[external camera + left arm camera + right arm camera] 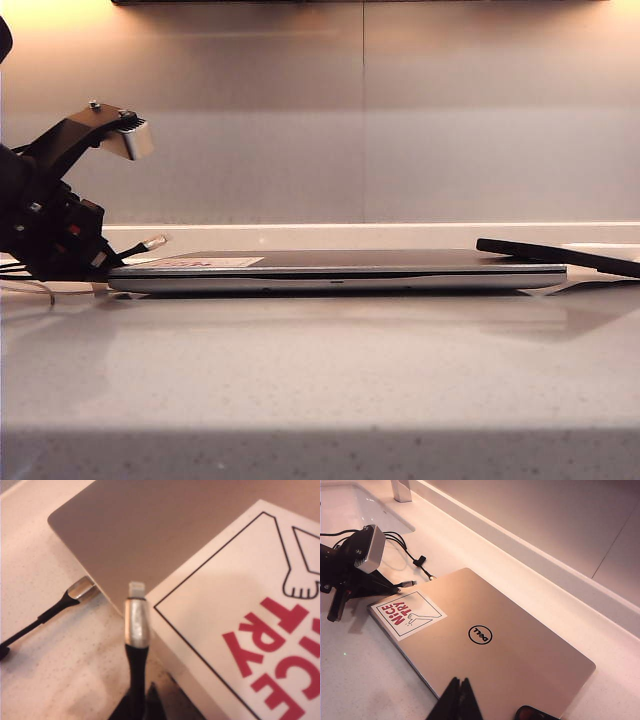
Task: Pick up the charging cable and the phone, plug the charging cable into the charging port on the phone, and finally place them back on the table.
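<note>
Left gripper (136, 707) clamps the cable (136, 630) beside the laptop (485, 645). Right gripper (457, 702), fingers together, hovers over the laptop near the phone (560, 255).

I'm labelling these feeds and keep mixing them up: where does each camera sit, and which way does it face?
Exterior view: low at table level, facing the wall; sees the laptop edge-on, the phone resting on it, the left gripper at left.
Left wrist view: close above the shut left gripper, which holds the charging cable by the laptop's sticker.
Right wrist view: high, looking down over the laptop lid; the shut right gripper shows.
Shared: laptop, sticker, cable.
</note>
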Controlling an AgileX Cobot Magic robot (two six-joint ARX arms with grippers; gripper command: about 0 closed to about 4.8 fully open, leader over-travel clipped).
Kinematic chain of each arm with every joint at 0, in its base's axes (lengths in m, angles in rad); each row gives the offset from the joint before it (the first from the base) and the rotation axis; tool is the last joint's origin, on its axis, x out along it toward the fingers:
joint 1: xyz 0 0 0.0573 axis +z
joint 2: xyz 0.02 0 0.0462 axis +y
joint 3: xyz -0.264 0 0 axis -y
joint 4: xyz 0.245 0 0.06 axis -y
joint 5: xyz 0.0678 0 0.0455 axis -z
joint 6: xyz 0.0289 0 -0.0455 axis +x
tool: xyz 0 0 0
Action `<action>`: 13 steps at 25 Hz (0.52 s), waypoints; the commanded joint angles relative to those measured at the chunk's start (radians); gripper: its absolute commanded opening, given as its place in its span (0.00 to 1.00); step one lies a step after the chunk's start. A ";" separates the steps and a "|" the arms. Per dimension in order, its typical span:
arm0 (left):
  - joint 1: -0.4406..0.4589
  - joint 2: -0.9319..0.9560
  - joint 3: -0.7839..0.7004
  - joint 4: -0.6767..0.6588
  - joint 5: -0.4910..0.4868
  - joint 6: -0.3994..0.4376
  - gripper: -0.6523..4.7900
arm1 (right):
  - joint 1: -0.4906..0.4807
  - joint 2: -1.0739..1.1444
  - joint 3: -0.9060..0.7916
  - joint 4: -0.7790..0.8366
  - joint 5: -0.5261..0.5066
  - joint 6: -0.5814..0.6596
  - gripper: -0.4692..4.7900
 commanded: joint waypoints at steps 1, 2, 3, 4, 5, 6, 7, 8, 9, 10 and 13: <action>-0.001 -0.007 0.010 0.007 0.005 -0.015 0.11 | 0.000 -0.002 0.005 0.018 0.003 -0.003 0.08; -0.001 -0.013 0.018 -0.002 0.005 -0.022 0.11 | 0.000 -0.002 0.005 0.018 0.003 -0.003 0.08; -0.001 -0.021 0.026 -0.011 0.005 -0.035 0.11 | 0.000 -0.002 0.005 0.018 0.003 -0.003 0.08; -0.001 -0.027 0.034 -0.020 0.005 -0.042 0.11 | 0.000 -0.002 0.005 0.018 0.003 -0.003 0.08; -0.001 -0.036 0.043 -0.031 0.005 -0.042 0.11 | 0.000 -0.002 0.005 0.018 0.003 -0.003 0.08; -0.001 -0.043 0.053 -0.041 0.005 -0.042 0.11 | 0.000 -0.002 0.005 0.018 0.003 -0.003 0.08; -0.001 -0.054 0.065 -0.053 0.005 -0.045 0.11 | 0.000 -0.002 0.005 0.018 0.003 -0.003 0.08; -0.001 -0.061 0.075 -0.063 0.005 -0.050 0.11 | 0.000 -0.002 0.005 0.018 0.003 -0.003 0.08; -0.001 -0.071 0.086 -0.073 0.005 -0.067 0.11 | 0.000 -0.002 0.005 0.019 0.003 -0.003 0.08; -0.001 -0.079 0.094 -0.081 0.005 -0.080 0.11 | 0.000 -0.002 0.005 0.020 0.003 -0.003 0.08; -0.001 -0.106 0.109 -0.089 0.005 -0.113 0.11 | 0.000 -0.002 0.005 0.023 0.003 -0.002 0.08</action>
